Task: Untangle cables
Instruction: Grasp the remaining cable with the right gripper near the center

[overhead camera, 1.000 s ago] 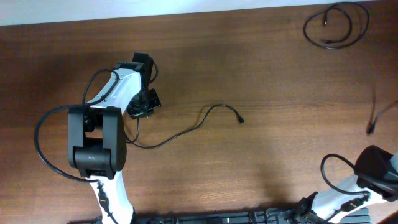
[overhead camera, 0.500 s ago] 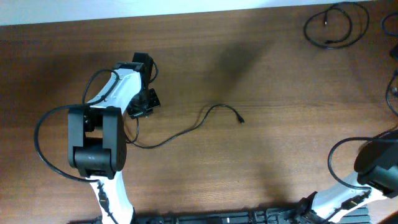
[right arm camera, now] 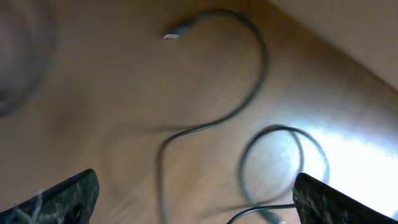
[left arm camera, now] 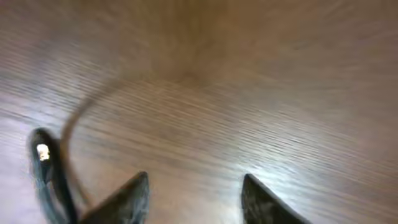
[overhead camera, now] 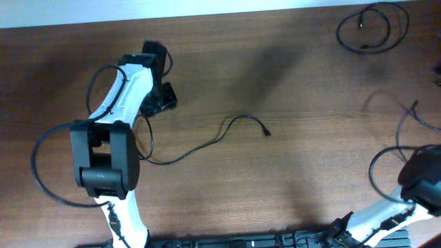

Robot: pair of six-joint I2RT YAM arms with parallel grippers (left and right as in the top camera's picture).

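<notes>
One thin black cable (overhead camera: 207, 143) lies in a long curve across the middle of the table, its plug (overhead camera: 267, 132) pointing right. My left gripper (overhead camera: 158, 105) hovers just above that cable's left end. In the left wrist view the left gripper (left arm camera: 196, 196) is open with bare wood between its fingers, and a cable plug (left arm camera: 45, 168) lies to their left. A second cable (overhead camera: 372, 27) sits coiled at the far right corner. A third cable (overhead camera: 412, 114) lies blurred near the right edge. My right gripper (right arm camera: 199, 199) is wide open above that cable's loop (right arm camera: 283, 163) and plug (right arm camera: 173, 34).
The table's far edge (overhead camera: 207, 17) runs along the top of the overhead view. The left arm's own thick wires (overhead camera: 41, 165) loop out beside its base. The right arm's base (overhead camera: 420, 182) stands at the front right corner.
Both grippers went from shut to open. The left arm shifted a little away from the cable end. The cable at the right edge came down onto the table.
</notes>
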